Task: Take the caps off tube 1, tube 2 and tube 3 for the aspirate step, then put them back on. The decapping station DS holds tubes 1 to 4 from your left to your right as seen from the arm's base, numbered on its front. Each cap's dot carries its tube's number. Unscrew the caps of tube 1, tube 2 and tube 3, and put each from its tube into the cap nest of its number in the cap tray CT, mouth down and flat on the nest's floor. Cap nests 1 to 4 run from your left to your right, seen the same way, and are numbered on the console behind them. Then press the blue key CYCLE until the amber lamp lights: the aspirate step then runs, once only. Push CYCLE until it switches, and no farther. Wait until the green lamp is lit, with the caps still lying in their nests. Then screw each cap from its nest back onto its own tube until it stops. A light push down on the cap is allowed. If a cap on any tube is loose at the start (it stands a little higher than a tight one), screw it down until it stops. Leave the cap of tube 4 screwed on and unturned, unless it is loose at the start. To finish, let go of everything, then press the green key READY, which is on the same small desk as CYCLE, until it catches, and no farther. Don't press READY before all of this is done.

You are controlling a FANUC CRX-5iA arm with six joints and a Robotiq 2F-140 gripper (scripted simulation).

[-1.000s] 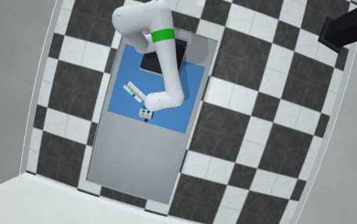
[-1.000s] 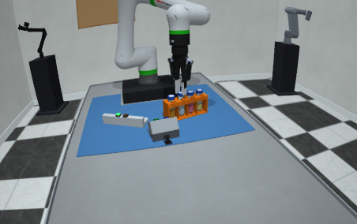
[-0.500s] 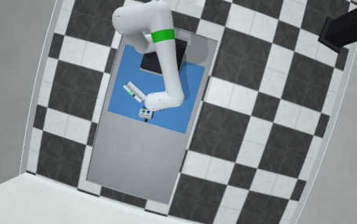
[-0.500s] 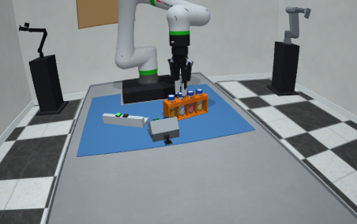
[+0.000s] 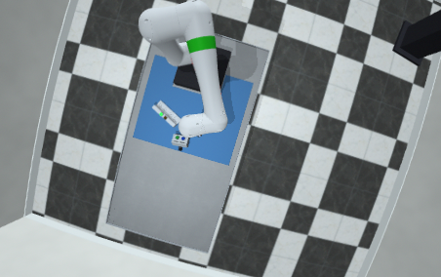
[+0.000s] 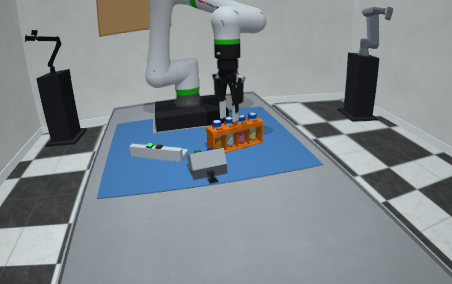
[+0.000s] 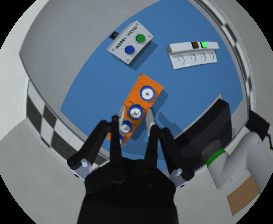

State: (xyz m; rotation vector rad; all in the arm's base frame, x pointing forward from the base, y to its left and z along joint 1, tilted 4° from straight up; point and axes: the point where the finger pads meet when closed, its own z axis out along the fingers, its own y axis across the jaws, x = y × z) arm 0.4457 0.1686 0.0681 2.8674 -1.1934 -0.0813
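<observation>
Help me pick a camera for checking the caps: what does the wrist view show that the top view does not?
Only the wrist view shows the orange decapping station with its blue caps, and the open gripper with its fingers spread either side of a cap. Only the top view shows the grey table in full outline; there the arm hides the station. Both show the blue mat, the key desk with blue and green keys, and the console with its green lamp lit.
</observation>
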